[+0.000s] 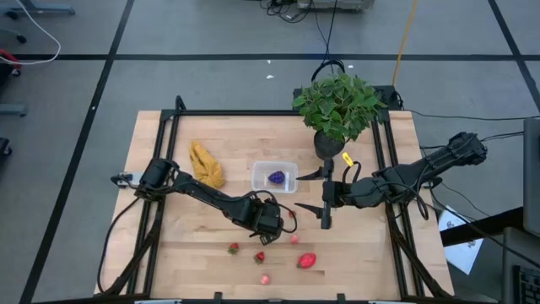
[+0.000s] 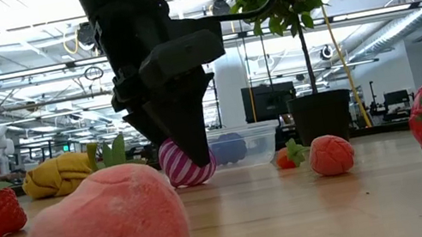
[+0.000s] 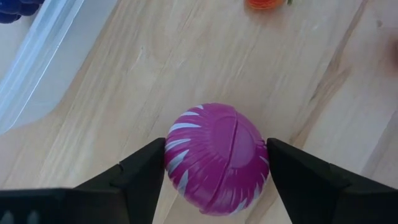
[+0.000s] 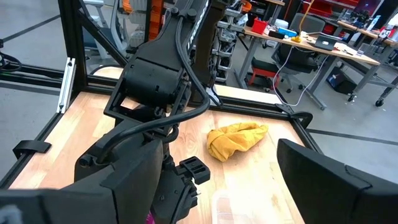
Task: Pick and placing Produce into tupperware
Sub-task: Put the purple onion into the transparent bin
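While the right gripper waits with its fingers wide apart and nothing in them, beside the clear box, the left gripper is down on the table. Its two fingers press both sides of a purple striped ball, near the box.

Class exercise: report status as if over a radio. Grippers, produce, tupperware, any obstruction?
Left gripper closed on striped purple ball at table level. Right gripper open, waiting beside tupperware. Tupperware holds one purple piece. No obstruction visible.
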Controlling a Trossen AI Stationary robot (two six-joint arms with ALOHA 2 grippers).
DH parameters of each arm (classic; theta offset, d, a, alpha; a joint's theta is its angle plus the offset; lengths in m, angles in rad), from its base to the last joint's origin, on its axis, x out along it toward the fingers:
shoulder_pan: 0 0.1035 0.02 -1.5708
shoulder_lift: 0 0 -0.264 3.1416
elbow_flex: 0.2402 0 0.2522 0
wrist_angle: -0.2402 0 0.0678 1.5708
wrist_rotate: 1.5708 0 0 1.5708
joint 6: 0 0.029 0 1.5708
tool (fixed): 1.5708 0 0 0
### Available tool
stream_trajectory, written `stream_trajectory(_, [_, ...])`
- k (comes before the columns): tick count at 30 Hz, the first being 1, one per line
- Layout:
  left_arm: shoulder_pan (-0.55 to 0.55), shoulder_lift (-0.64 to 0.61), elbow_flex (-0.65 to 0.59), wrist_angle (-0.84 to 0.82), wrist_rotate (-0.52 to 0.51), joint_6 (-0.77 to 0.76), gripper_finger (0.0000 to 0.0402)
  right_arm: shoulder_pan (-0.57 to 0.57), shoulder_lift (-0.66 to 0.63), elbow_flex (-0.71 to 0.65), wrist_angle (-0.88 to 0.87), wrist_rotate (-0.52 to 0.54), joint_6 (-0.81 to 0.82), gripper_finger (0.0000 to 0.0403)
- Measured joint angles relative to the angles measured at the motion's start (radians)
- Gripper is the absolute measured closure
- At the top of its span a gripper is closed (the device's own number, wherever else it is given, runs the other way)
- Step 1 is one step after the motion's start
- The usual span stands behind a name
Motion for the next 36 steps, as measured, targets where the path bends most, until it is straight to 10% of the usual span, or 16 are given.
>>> stream_trajectory(10, [-0.024,-0.114,-0.001,-0.014,-0.032,0.021,0.0133,0.0,0.0,0.0,-0.001,0.0,0.006,0.0094])
stream_trajectory(24, [0.024,-0.26,-0.001,-0.152,-0.351,0.186,0.0133,0.0,0.0,0.0,-0.001,0.0,0.006,0.0094])
stream_trajectory(36, [0.163,-0.259,-0.091,-0.047,-0.291,0.303,0.0132,0.0,0.0,0.0,0.0,0.0,-0.029,0.0094])
